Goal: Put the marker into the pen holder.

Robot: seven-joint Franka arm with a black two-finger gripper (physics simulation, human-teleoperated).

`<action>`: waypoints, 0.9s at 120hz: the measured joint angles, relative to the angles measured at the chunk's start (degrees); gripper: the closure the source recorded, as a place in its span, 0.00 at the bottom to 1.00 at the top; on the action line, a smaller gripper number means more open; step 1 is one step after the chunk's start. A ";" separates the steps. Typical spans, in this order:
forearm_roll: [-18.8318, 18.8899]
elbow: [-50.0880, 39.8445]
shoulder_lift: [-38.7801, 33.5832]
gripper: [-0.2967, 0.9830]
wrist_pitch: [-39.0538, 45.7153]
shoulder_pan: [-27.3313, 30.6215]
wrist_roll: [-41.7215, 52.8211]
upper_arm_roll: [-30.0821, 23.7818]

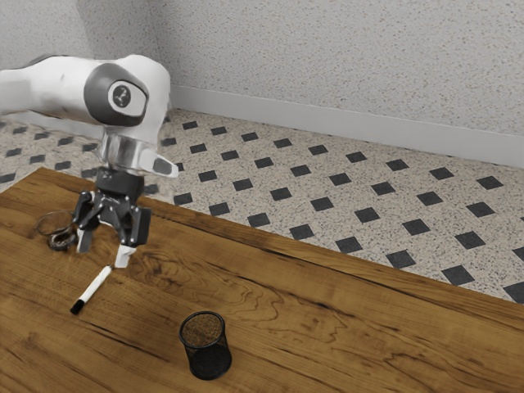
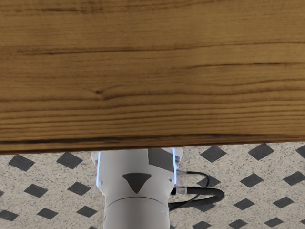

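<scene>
hovering over swirl-grained wood (image 1: 303, 315), black hand (image 1: 104, 249) with fingers apart; slim white marker (image 1: 93, 286), round black mesh pen holder (image 1: 208, 355)

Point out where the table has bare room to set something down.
Bare wood lies between the marker and the pen holder, and from the holder to the exterior view's right. Crowded: where the end effector hangs by the marker and dark coil.

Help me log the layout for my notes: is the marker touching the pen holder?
Apart. The exterior view shows it plainly: bare wood of the table lies between the marker and the upright pen holder.
</scene>
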 joint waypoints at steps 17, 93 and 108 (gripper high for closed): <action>1.22 8.21 -1.36 0.23 13.76 -4.44 -1.01 3.81; 8.27 -9.19 13.55 0.73 55.67 -1.55 0.36 17.13; 8.33 -10.14 13.78 0.69 57.03 -1.47 0.88 18.43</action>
